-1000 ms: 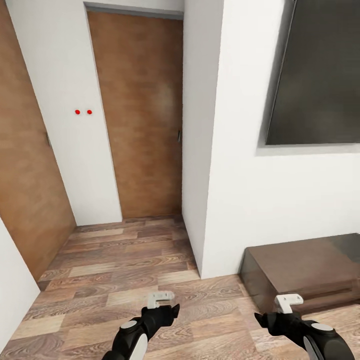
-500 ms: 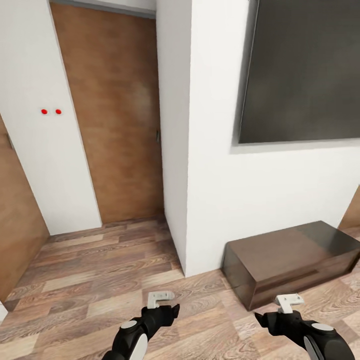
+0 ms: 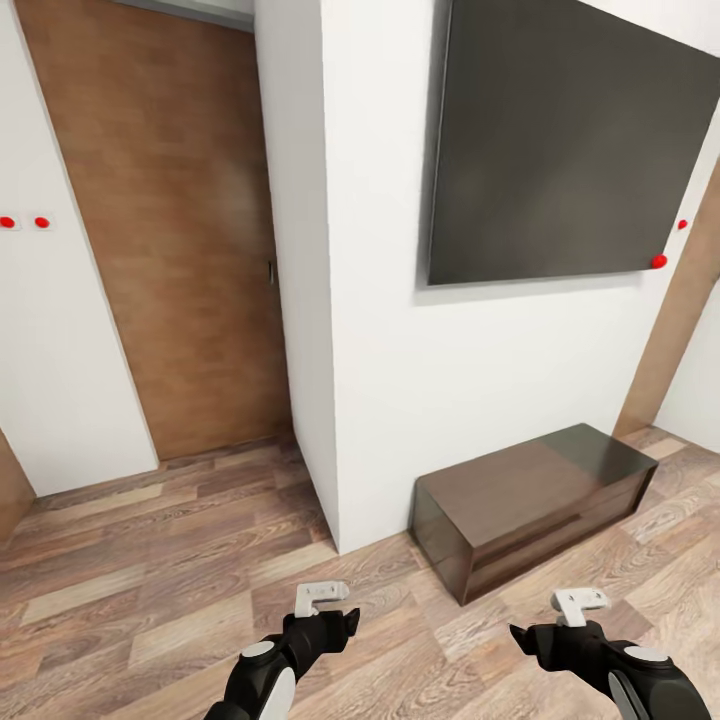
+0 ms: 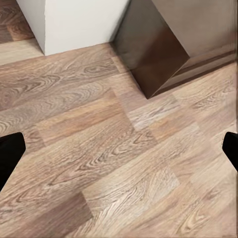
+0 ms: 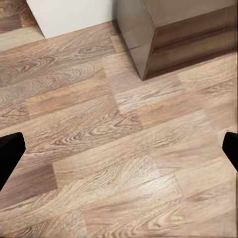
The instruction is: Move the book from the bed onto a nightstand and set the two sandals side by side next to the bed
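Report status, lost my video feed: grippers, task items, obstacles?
Left gripper open, empty. Right gripper open, empty. Low dark cabinet ahead right, under wall screen.

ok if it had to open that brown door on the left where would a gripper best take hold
By the small dark handle on the door, at the edge next to the white wall corner. Come head-on from the room side; the flat panel offers nothing else. Both grippers are open.

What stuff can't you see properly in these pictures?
- Low brown cabinet: its far end runs past the edge of the left wrist view and the right wrist view.
- Left gripper: the wrist view's edges cut off its fingertips.
- Brown door: the head view's top edge crops it.
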Robot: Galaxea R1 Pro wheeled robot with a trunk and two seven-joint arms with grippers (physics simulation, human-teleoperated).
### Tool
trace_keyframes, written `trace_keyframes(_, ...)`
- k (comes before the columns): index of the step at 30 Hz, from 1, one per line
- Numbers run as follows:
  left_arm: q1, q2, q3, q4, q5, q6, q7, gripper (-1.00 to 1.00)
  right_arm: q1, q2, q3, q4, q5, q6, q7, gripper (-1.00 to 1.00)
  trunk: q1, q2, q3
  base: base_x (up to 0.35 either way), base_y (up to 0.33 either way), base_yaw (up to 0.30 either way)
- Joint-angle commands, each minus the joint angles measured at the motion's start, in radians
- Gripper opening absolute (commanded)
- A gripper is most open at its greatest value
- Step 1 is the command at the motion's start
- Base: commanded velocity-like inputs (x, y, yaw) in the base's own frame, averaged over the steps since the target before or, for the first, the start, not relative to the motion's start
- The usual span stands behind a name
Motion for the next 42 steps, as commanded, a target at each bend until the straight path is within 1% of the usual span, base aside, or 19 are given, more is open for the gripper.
trace_keyframes(1,-0.001,0.0,-0.002,-0.002,0.011,0.004,0.01,1.0,-0.001,0.0,-0.001,-0.001,0.0,0.005,0.004,1.0,0.0,-0.001,-0.001,0.0,0.0,-0.267)
trace_keyframes(8,-0.001,0.0,-0.002,-0.002,0.009,0.004,0.013,1.0,-0.001,0.0,-0.002,-0.001,0.0,0.005,0.004,1.0,0.0,-0.001,-0.001,0.017,-0.022,-0.267)
trace_keyframes(15,-0.001,0.0,-0.003,-0.002,0.007,0.004,0.015,1.0,-0.001,0.0,-0.002,-0.001,0.0,0.005,0.004,1.0,0.0,-0.001,-0.001,0.103,-0.159,-0.267)
trace_keyframes(34,-0.001,-0.001,-0.004,-0.002,0.003,0.005,0.02,1.0,-0.001,0.0,-0.003,0.001,0.0,0.005,0.004,1.0,0.0,-0.001,-0.001,0.148,-0.268,-0.268)
trace_keyframes(42,-0.001,-0.002,-0.004,-0.002,0.003,0.005,0.021,1.0,-0.002,0.0,-0.004,0.001,0.0,0.005,0.004,1.0,0.0,-0.001,-0.001,0.061,-0.314,-0.268)
